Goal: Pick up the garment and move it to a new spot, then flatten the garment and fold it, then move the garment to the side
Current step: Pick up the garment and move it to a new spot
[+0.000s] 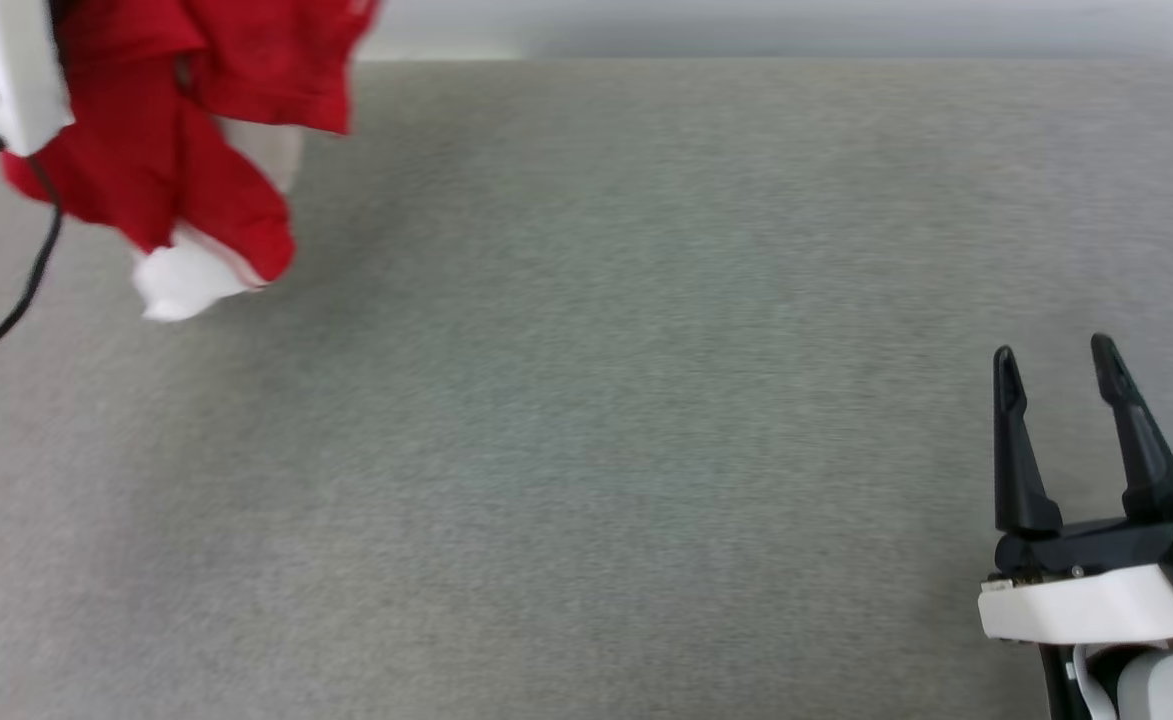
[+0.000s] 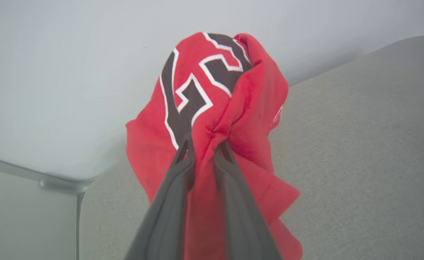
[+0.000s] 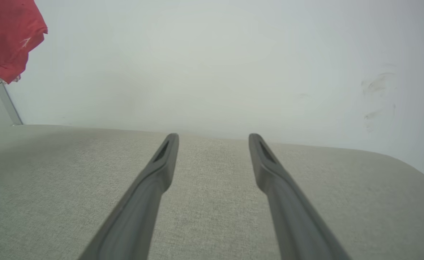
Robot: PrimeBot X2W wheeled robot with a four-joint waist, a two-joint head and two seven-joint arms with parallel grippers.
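Left claw (image 2: 204, 142) tight on bunched garment (image 2: 257, 90) above grey table (image 2: 360, 151).

head looks down, wrists forward; all share garment (image 1: 146, 170).

Lettering (image 2: 193, 99) on the garment (image 2: 255, 108), too bunched to read
Black white-outlined strokes cross the crumpled red cloth, with no whole character legible; a small white mark (image 2: 277, 115) at one fold is illegible.

Grey bench (image 1: 586, 420): open room across centre & near side. Obstacles: red garment (image 1: 166, 150) hanging bunched at far left w/ black cable (image 1: 34, 282) beside it; wall (image 1: 796, 25) along far edge.
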